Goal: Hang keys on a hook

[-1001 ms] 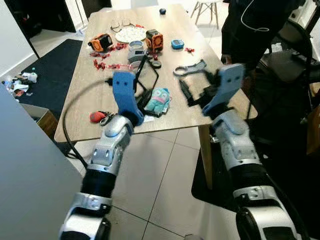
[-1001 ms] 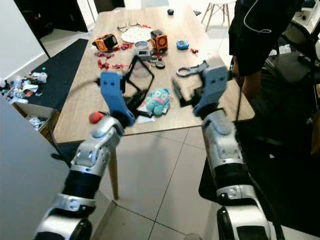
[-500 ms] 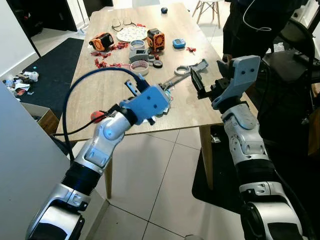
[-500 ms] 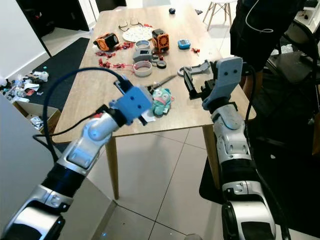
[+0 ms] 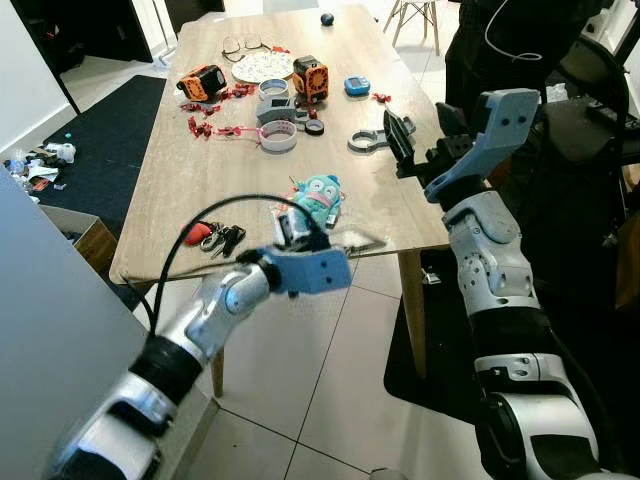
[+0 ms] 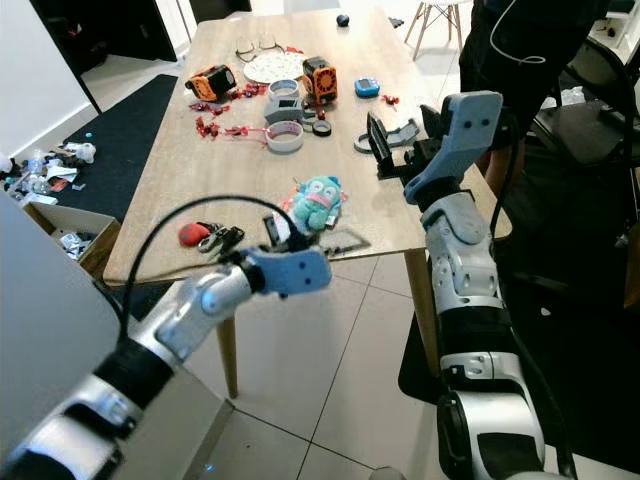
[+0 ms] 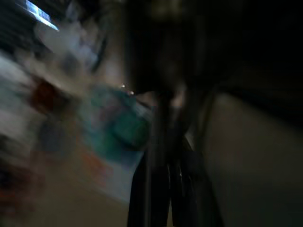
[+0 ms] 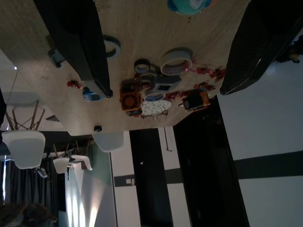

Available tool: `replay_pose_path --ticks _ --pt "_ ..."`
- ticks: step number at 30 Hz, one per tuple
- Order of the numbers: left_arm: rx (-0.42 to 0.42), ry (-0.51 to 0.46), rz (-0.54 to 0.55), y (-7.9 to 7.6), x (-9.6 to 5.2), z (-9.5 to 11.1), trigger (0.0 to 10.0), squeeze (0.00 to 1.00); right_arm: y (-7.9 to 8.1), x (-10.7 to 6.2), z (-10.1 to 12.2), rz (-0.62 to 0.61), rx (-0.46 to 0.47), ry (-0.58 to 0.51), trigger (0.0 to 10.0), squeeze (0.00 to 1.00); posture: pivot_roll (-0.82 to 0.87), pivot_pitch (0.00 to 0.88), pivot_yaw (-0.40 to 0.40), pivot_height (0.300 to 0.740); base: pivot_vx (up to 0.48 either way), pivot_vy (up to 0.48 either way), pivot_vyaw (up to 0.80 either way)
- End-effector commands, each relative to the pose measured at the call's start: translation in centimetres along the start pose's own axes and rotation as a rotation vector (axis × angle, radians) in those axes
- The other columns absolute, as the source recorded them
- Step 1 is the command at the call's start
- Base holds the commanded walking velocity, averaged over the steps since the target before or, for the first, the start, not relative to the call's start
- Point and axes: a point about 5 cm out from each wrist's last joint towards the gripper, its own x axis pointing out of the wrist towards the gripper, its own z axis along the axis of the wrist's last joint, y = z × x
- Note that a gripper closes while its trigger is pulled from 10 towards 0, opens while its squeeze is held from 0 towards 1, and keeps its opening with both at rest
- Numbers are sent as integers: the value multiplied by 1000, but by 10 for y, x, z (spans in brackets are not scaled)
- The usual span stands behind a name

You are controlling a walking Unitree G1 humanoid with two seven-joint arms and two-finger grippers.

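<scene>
One key bunch (image 5: 218,238) on table (image 5: 180,190), right gripper (image 5: 420,140) jaws spread, left gripper (image 5: 290,232) unclear

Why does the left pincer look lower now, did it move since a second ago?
Yes. The left pincer dropped from above the wooden table to its near edge, beside the teal plush toy.

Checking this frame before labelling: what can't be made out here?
- Left gripper: left wrist view is dark and motion-blurred; fingers' state unclear.
- Keys: too small to count or see a ring in eye views.
- Hook: can't be made out anywhere.
- Person: cut off by top edge.
- Right gripper: open, holding nothing.
</scene>
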Motion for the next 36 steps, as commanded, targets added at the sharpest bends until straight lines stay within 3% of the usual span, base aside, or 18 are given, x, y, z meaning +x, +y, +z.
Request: replay_pose_path --ticks 1,2,3,5,6,8,9,11,12,14,16,19,21,23,25,27,32,36 --pt "-186 -38 21 6 0 3 10000 0 4 -1 -4 9 6 18 10000 0 -87 90 70 740 0 0 0" --pt "-257 -85 51 11 0 9 10000 0 3 -2 -5 7 6 22 10000 0 -87 90 70 740 0 0 0" --pt "-444 -180 98 20 2 22 10000 0 2 -3 -5 4 7 25 10000 0 -87 90 70 740 0 0 0" --pt "-444 -180 98 20 2 22 10000 0 2 -3 -5 4 7 25 10000 0 -87 90 70 740 0 0 0" --pt "-561 -246 123 27 3 31 10000 0 2 -3 -5 2 10 29 10000 0 -85 92 72 740 0 0 0" --pt "-561 -246 123 27 3 31 10000 0 2 -3 -5 2 10 29 10000 0 -85 92 72 740 0 0 0" --pt "-818 -421 166 44 -1 48 10000 0 1 -4 -6 -1 10 33 10000 0 -86 92 72 740 0 0 0" --pt "-818 -421 166 44 -1 48 10000 0 1 -4 -6 -1 10 33 10000 0 -86 92 72 740 0 0 0" --pt "-1064 -596 172 57 -7 60 10000 0 1 -4 -6 -3 9 34 10000 0 -87 89 74 740 0 0 0" --pt "-1064 -596 172 57 -7 60 10000 0 1 -4 -6 -3 9 34 10000 0 -87 89 74 740 0 0 0" --pt "-1208 -780 81 61 -16 71 10000 0 0 -3 -6 -6 4 34 10000 0 -88 85 71 740 0 0 0" --pt "-1148 -805 -6 53 -19 77 10000 0 0 -3 -5 -6 0 33 10000 0 -90 85 70 740 0 0 0" --pt "-1037 -739 -46 46 -18 77 10000 0 0 -3 -5 -5 -2 33 10000 0 -86 84 68 740 0 0 0" --pt "-1006 -711 -58 44 -17 76 10000 0 0 -3 -5 -5 -3 33 10000 0 -86 84 68 740 0 0 0" --pt "-964 -659 -79 41 -15 73 10000 0 0 -2 -5 -5 -3 33 10000 0 -87 84 69 740 0 0 0" --pt "-848 -516 -136 30 -11 60 10000 0 0 -2 -5 -5 -4 34 10000 0 -88 83 70 740 0 0 0" --pt "-710 -394 -213 21 -14 48 10000 0 0 -3 -5 -7 -4 34 10000 0 -89 84 73 740 0 0 0" --pt "-384 -176 -356 6 -22 28 10000 0 1 -3 -5 -10 -4 35 10000 0 -83 86 76 740 0 0 0"
